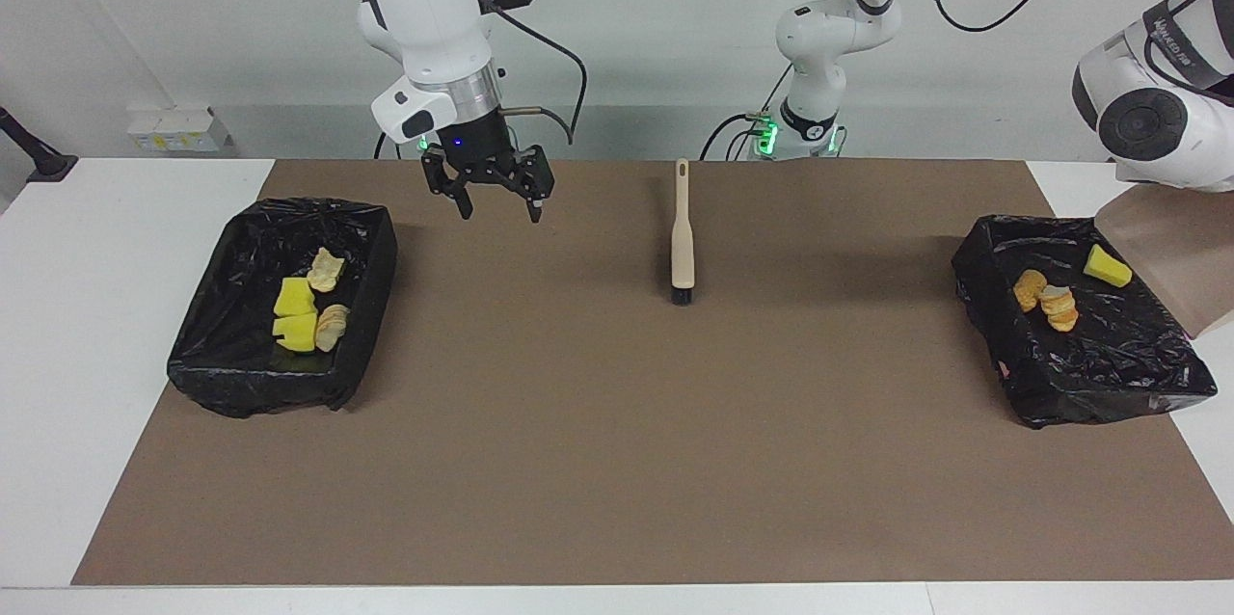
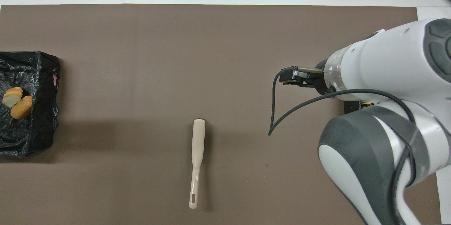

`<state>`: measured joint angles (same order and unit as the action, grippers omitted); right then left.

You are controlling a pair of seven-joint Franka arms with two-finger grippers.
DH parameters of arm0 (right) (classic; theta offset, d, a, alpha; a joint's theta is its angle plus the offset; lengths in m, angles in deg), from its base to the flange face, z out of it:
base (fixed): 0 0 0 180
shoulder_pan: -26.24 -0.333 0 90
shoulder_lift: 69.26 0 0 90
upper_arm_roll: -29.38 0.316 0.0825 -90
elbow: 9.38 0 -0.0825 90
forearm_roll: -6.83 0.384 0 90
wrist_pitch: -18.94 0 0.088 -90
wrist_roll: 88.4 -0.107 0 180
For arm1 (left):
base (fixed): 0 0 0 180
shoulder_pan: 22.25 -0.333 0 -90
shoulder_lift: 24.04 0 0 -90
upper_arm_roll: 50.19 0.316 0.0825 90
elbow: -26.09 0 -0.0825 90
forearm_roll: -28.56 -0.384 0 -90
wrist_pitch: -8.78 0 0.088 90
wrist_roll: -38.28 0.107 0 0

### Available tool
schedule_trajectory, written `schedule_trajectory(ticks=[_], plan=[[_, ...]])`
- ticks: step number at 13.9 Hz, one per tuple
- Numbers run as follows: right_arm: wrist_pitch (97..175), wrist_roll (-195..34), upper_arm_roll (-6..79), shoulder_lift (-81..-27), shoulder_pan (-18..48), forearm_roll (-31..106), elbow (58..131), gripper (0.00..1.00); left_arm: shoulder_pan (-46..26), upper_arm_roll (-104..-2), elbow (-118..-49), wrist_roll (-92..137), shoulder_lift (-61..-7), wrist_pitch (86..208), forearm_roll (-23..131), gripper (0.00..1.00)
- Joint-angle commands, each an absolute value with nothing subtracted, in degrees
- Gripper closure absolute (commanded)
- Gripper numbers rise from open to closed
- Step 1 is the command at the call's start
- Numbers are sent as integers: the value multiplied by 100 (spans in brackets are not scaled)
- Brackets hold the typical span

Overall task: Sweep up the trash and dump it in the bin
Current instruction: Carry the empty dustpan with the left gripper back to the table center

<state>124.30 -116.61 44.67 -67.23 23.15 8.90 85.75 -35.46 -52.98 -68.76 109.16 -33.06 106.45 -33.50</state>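
Observation:
The trash lies in two black-lined bins. In the bin (image 1: 1089, 393) at the left arm's end are orange bread lumps (image 1: 1046, 297) and a yellow chunk (image 1: 1107, 266). The lumps (image 2: 17, 101) also show in the overhead view. The beige dustpan (image 1: 1171, 254) hangs tilted over that bin's edge, held by the left arm; its gripper is out of view. The bin (image 1: 260, 388) at the right arm's end holds yellow chunks (image 1: 294, 311) and pale bread lumps (image 1: 326, 270). My right gripper (image 1: 501, 210) hangs open and empty over the mat beside that bin.
The beige-handled brush (image 1: 683, 239) lies flat mid-mat, bristles pointing away from the robots; it shows as well in the overhead view (image 2: 196, 161). The brown mat (image 1: 617, 461) covers most of the white table. The right arm hides its bin from overhead.

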Motion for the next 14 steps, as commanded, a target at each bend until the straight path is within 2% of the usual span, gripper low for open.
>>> schedule_trajectory(ticks=[1,4,7,11,14], plan=[[12108,-11180,4344,-6627,2422,648,8291,0,-3604,-5195,-6261,10535,-3300,10231,-1756,100],[11581,-10793,4361,-6478,2711,463,7773,0,-3596,-5150,-6154,9527,-3204,9599,-322,100],[11536,-10765,4344,-6513,2721,472,7745,0,-3386,-5212,-6259,7720,-3037,9291,945,100],[11369,-10765,4353,-6723,2773,489,7990,0,-1982,-5238,-6637,4530,-2948,9411,2124,100],[11377,-10520,4344,-6899,3027,586,8298,0,-1172,-5238,-7014,4005,-2975,10244,2836,100]])
